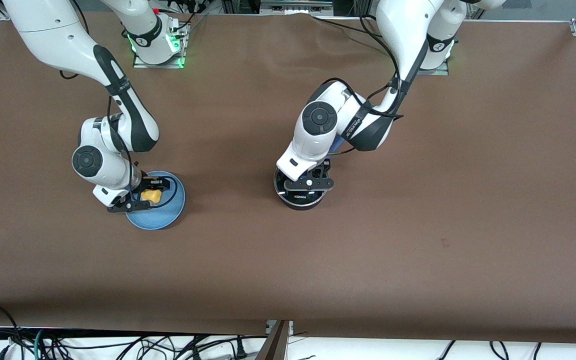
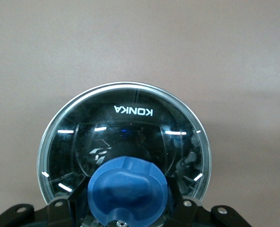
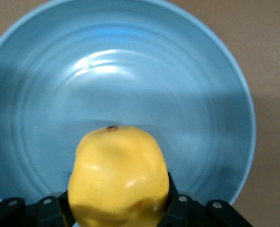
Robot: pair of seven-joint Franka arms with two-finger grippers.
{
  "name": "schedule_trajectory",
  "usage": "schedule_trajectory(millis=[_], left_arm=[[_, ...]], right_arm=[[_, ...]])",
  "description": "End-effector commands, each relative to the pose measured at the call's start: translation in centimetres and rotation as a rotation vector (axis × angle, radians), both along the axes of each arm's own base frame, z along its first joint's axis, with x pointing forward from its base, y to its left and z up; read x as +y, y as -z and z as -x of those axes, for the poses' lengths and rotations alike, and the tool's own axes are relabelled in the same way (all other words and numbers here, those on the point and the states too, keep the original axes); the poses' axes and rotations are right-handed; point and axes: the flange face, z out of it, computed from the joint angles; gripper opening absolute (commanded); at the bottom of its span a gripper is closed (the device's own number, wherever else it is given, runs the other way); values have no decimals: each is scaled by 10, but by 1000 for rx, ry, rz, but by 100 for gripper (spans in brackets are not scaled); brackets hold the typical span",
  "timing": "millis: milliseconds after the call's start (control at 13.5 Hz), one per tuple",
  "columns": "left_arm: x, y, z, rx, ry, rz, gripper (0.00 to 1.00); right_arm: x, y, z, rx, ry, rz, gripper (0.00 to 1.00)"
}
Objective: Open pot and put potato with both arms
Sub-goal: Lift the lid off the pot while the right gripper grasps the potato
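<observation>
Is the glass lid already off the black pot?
No, the clear lid still sits on the pot, with the left gripper around its blue knob.

bare table [image 1: 418, 240] all around the pot [image 1: 302, 201], open run of brown between it and the blue plate [image 1: 165, 215]. glass lid [image 2: 125, 137] covers the pot mouth, blocking entry. left tool [image 1: 309, 184] sits over the lid knob [image 2: 128, 189]. right tool [image 1: 149, 196] and potato [image 1: 151, 195] occupy the plate's middle.
</observation>
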Motion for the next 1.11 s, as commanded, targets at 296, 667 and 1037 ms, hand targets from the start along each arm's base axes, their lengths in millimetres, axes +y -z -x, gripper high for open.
schedule_trajectory(millis=[296, 667, 1037], left_arm=[[123, -94, -47, -17, 43, 9, 43], [314, -107, -77, -6, 157, 4, 41], [498, -61, -74, 46, 201, 40, 41]], right_arm=[[11, -109, -37, 91, -7, 27, 12], [95, -187, -32, 155, 89, -37, 13], [281, -165, 14, 167, 372, -115, 14]])
